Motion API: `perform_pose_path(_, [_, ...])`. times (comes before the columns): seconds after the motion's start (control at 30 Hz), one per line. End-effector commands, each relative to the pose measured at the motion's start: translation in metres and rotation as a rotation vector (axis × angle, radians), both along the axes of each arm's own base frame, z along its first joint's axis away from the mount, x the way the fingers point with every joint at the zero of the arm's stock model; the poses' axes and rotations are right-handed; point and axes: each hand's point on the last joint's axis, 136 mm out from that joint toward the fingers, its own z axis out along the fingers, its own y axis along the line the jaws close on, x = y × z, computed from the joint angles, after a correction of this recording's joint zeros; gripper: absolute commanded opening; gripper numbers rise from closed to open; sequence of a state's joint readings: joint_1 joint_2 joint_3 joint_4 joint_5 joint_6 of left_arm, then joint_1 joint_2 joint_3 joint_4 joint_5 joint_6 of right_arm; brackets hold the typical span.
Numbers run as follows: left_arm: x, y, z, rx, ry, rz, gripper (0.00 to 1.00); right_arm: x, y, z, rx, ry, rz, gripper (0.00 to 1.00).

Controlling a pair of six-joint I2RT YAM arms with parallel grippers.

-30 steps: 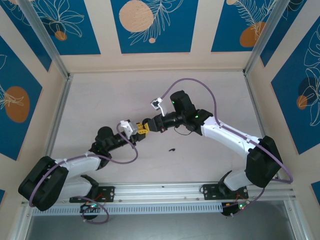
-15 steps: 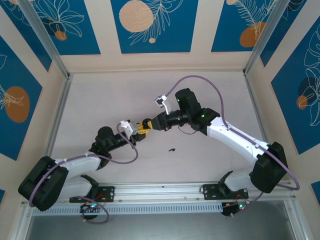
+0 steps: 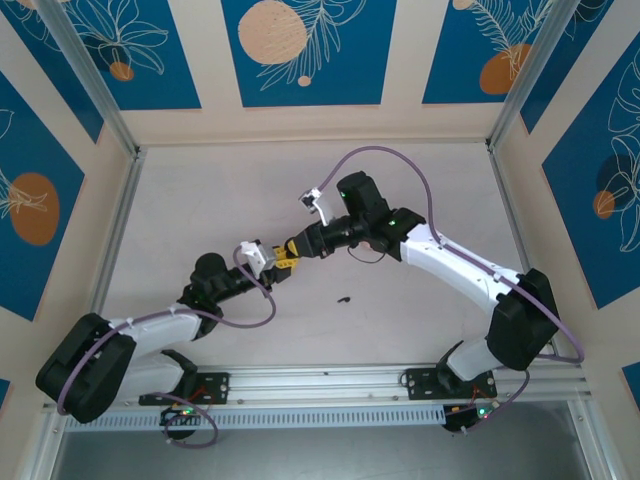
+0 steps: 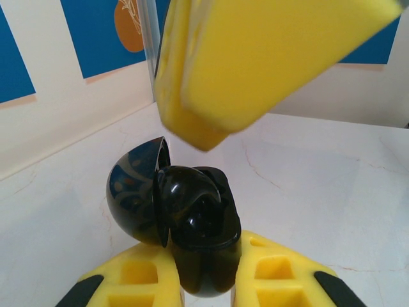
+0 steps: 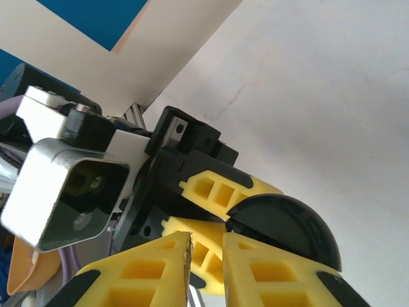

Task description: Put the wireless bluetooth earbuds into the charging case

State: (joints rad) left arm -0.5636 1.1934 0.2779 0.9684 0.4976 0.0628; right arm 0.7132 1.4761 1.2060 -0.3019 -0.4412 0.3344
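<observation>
Top view: my left gripper (image 3: pixel 281 263) and right gripper (image 3: pixel 297 247) meet near mid-table. A black earbud (image 3: pixel 344 299) lies loose at their 5 o'clock.

Left wrist: my jaws clamp the open black charging case (image 4: pixel 192 224), with its lid swung to 9 o'clock.

Right wrist: my fingers (image 5: pixel 147 268) are pinched to a thin slit, and the case sits at 3 o'clock. I can't tell whether anything is held.

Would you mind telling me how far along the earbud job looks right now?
Done: the charging case has its lid open and is clamped in the left gripper. In hand: the right gripper hovers close to it, jaws nearly closed; whether it pinches a bud, or one sits inside, I cannot tell. Left: a small dark piece, likely an earbud, lies on the table, and the lid needs closing.
</observation>
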Motion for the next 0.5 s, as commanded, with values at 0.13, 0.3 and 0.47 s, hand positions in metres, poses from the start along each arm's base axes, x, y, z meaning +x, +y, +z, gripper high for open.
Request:
perform_pose_path(0.13, [-0.006, -0.005, 0.019, -0.015, -0.06, -0.034, 0.14, 0.0, 0.001, -0.004, -0.038, -0.01, 0.007, 0.18])
perform_pose_path(0.3, [-0.006, -0.004, 0.019, -0.013, -0.063, -0.033, 0.14, -0.001, -0.003, -0.011, -0.07, -0.001, -0.003, 0.16])
perform_pose_path(0.47, [-0.006, -0.003, 0.02, -0.01, -0.064, -0.029, 0.14, -0.004, -0.006, -0.017, -0.098, 0.009, 0.0, 0.14])
